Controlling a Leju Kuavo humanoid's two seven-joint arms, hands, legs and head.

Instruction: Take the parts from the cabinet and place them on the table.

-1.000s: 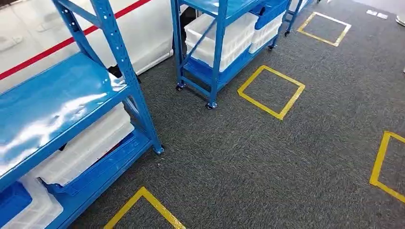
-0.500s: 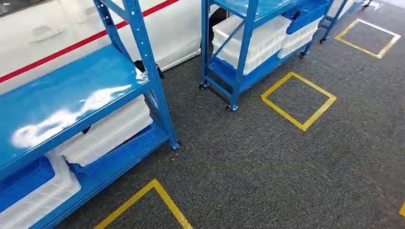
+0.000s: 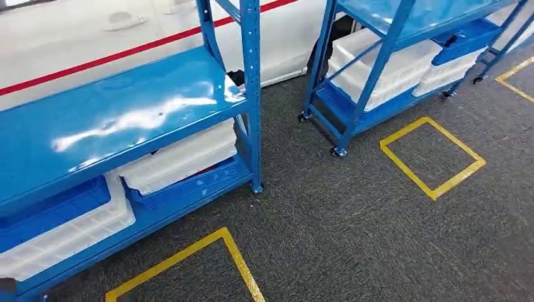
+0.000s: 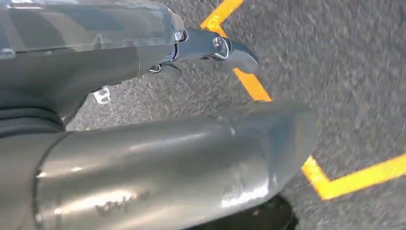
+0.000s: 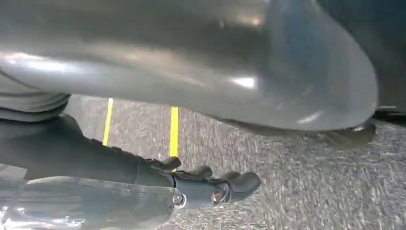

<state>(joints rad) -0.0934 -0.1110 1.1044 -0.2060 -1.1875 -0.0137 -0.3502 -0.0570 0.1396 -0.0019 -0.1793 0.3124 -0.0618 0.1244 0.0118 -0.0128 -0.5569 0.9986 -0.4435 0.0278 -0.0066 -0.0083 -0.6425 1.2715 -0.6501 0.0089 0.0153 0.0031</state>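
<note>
Yellow tape squares [image 3: 432,157] on grey carpet [image 3: 352,233]

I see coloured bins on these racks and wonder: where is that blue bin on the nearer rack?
In the head view, the blue bin sits at the left on the near blue rack, nested in a white bin under the shiny shelf.

Both arms hang at the robot's sides, hands free.
The left hand [image 4: 182,120] holds nothing, its thick thumb stretched out and a dark finger straight beyond it. The right hand [image 5: 201,81] holds nothing too, its dark fingers [image 5: 230,184] extended side by side.
</note>
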